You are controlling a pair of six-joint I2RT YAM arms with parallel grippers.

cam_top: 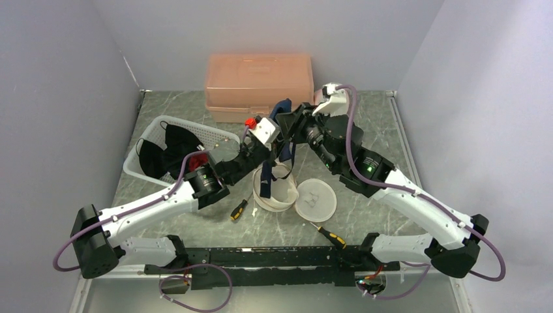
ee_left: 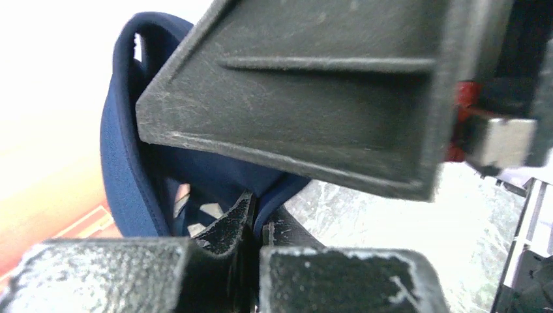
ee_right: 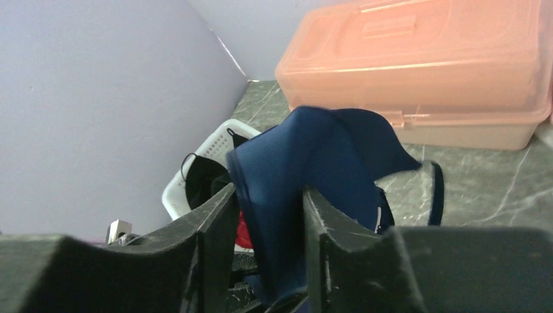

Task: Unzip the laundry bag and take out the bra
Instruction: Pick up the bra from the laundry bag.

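The table (cam_top: 372, 120) is a grey-green, marble-patterned surface. A translucent peach plastic box (cam_top: 258, 83) sits at its far edge. On the left stands a white perforated basket (cam_top: 215, 134) holding dark items. Near the middle lies the white round laundry bag (cam_top: 279, 194), open, its round flap (cam_top: 315, 199) flat just beside it. Two yellow-and-black screwdrivers lie nearer the front, one (cam_top: 239, 209) left of the bag and one (cam_top: 331, 236) right.

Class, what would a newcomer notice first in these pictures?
A navy bra hangs mid-table, pinched by the left pincer, above the white laundry bag. Behind stands a peach plastic box; at left, a white basket holds dark garments.
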